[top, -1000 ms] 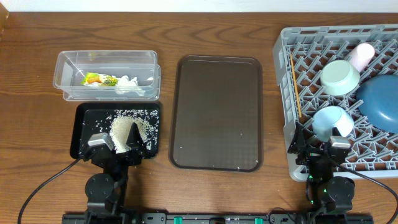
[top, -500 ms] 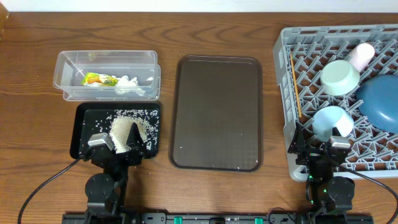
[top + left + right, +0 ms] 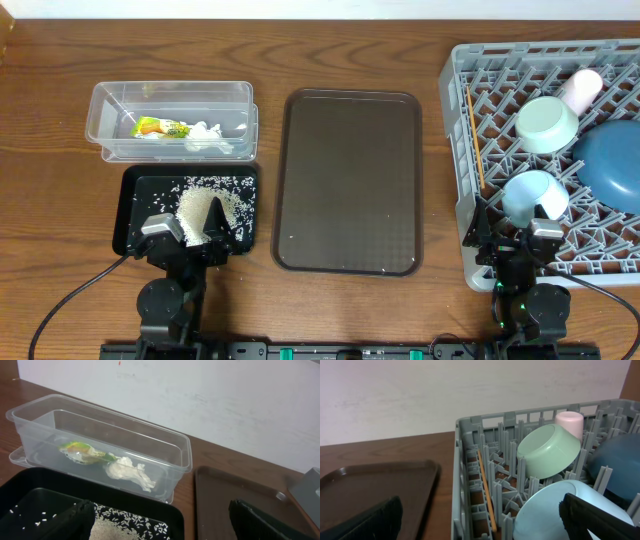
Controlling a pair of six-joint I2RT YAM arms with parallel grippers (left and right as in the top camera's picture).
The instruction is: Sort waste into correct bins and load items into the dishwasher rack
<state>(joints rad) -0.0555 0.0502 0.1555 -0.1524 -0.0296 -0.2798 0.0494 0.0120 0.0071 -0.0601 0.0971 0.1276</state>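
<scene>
Five items are sitting in the dishwasher rack (image 3: 452, 170): blue dish (image 3: 612, 165), mint bowl (image 3: 546, 124), second mint bowl (image 3: 530, 195), pink cup (image 3: 582, 88) and wooden stick (image 3: 474, 140). The snack wrapper (image 3: 158, 127) and tissue (image 3: 208, 137) are lying in the clear tub (image 3: 100, 120), the rice (image 3: 205, 205) in the black tray (image 3: 135, 215). The left end effector (image 3: 190, 228) and right end effector (image 3: 512, 238) are hanging spread open and empty, so the job is looking finished.

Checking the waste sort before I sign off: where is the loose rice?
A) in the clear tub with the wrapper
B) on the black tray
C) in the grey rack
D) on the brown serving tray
B: the rice grains lie heaped on the black tray, while the clear tub holds only the wrapper and the tissue.
</scene>
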